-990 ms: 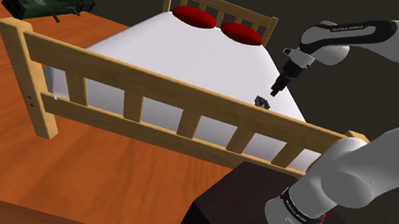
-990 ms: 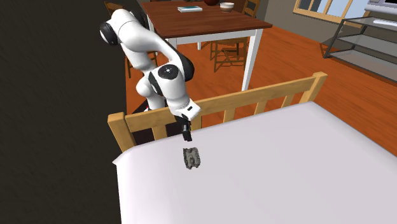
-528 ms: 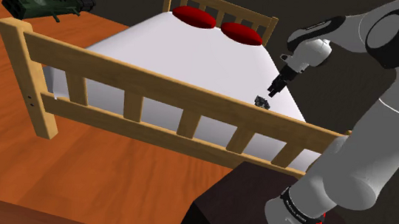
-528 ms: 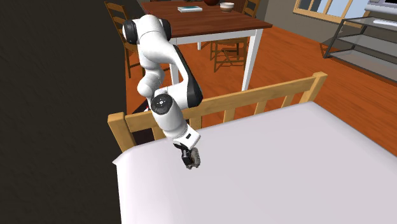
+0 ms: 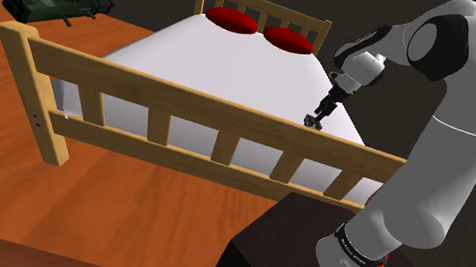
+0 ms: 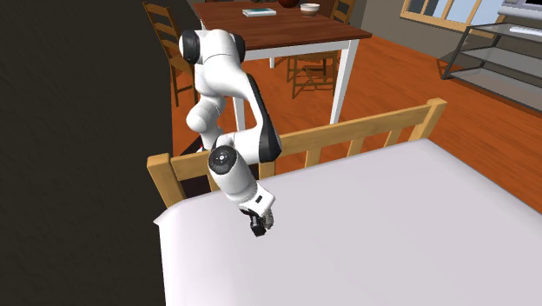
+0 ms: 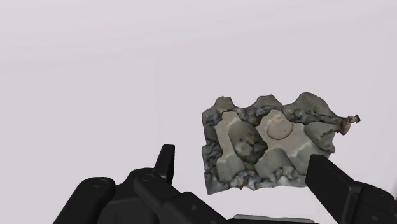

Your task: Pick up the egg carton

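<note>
Bed (image 5: pixel 225 56) bears grey egg carton (image 7: pixel 267 143); hand (image 7: pixel 242 159) astride.

Nothing can be read outright; the only lettering in sight is a row of tiny white characters on the dark band (image 5: pixel 354 250) round the lowest link of the arm (image 5: pixel 455 165), at about 5 o'clock in the shoulder view, too small to make out; the egg carton (image 7: pixel 267 149) shows only mottled grey, with no legible print.
</note>
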Action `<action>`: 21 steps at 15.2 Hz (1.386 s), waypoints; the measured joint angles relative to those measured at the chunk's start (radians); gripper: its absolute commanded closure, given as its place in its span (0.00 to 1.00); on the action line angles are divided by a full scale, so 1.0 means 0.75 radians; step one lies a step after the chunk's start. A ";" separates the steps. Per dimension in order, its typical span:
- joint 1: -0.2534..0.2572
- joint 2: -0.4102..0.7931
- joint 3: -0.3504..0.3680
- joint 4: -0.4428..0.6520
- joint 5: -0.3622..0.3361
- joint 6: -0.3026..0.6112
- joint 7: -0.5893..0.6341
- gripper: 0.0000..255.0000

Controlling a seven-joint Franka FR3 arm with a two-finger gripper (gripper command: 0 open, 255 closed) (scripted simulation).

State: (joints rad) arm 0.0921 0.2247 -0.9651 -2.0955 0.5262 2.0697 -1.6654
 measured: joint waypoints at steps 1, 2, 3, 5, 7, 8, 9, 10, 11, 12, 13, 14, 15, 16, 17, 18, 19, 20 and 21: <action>-0.005 0.011 0.004 -0.002 0.011 0.006 -0.010 0.00; -0.008 0.017 0.007 -0.004 0.018 0.009 -0.016 1.00; -0.010 0.019 0.008 -0.004 0.021 0.011 -0.018 1.00; -0.013 0.020 0.006 0.001 0.024 0.013 -0.021 1.00; -0.014 0.024 0.009 0.000 0.027 0.013 -0.023 1.00; -0.014 0.024 0.009 0.000 0.028 0.012 -0.024 1.00; -0.014 0.023 0.009 0.000 0.028 0.012 -0.023 1.00; -0.014 0.023 0.009 0.000 0.028 0.012 -0.023 1.00; -0.014 0.023 0.009 0.000 0.027 0.012 -0.023 1.00; -0.013 0.021 0.008 -0.002 0.026 0.014 -0.023 1.00; -0.008 0.012 0.004 -0.001 0.015 0.008 -0.015 1.00; -0.003 0.000 -0.002 -0.001 0.002 0.001 -0.005 1.00; 0.002 -0.008 -0.005 0.009 -0.009 -0.010 0.007 1.00; 0.008 -0.022 -0.011 0.015 -0.025 -0.021 0.021 1.00; 0.012 -0.032 -0.016 0.020 -0.037 -0.030 0.030 1.00; 0.018 -0.046 -0.022 0.025 -0.053 -0.040 0.043 1.00; 0.025 -0.066 -0.029 0.028 -0.073 -0.050 0.057 1.00; 0.031 -0.079 -0.034 0.035 -0.088 -0.061 0.072 1.00; 0.038 -0.097 -0.038 0.039 -0.106 -0.070 0.088 1.00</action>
State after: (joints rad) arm 0.1210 0.1523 -0.9939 -2.0659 0.4469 2.0171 -1.5997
